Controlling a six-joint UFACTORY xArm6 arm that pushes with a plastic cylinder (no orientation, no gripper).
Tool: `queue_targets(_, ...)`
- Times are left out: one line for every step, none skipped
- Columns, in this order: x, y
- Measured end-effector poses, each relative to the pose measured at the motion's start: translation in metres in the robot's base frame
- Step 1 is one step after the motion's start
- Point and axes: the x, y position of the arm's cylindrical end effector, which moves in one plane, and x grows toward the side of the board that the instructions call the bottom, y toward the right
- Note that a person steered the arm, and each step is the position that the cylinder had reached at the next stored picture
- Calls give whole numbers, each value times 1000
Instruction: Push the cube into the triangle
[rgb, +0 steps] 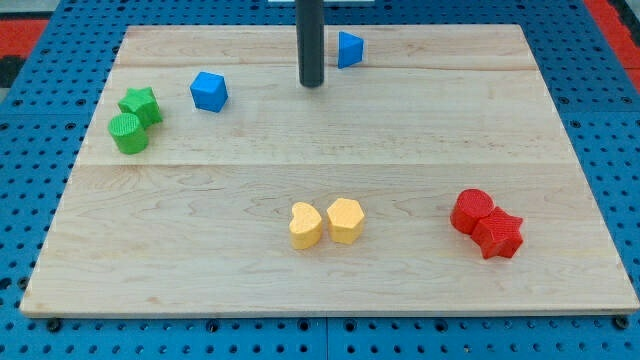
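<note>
A blue cube (209, 91) sits at the upper left of the wooden board (330, 290). A blue triangle (349, 49) lies near the view's top, right of centre. My tip (311, 84) is the lower end of a dark rod coming down from the top edge. It stands between the two blue blocks, about a hundred pixels right of the cube and just left of and below the triangle. It touches neither block.
A green star (141, 103) and a green cylinder (128, 133) sit together at the left edge. A yellow heart (305, 226) and a yellow hexagon (345, 220) sit at lower centre. A red cylinder (471, 211) and a red star (498, 235) sit at lower right.
</note>
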Motion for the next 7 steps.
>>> queue_targets(31,-10)
queue_targets(31,-43)
queue_targets(46,-60)
queue_targets(35,-102)
queue_targets(3,-111)
queue_targets(-23,-111)
queue_targets(13,-111)
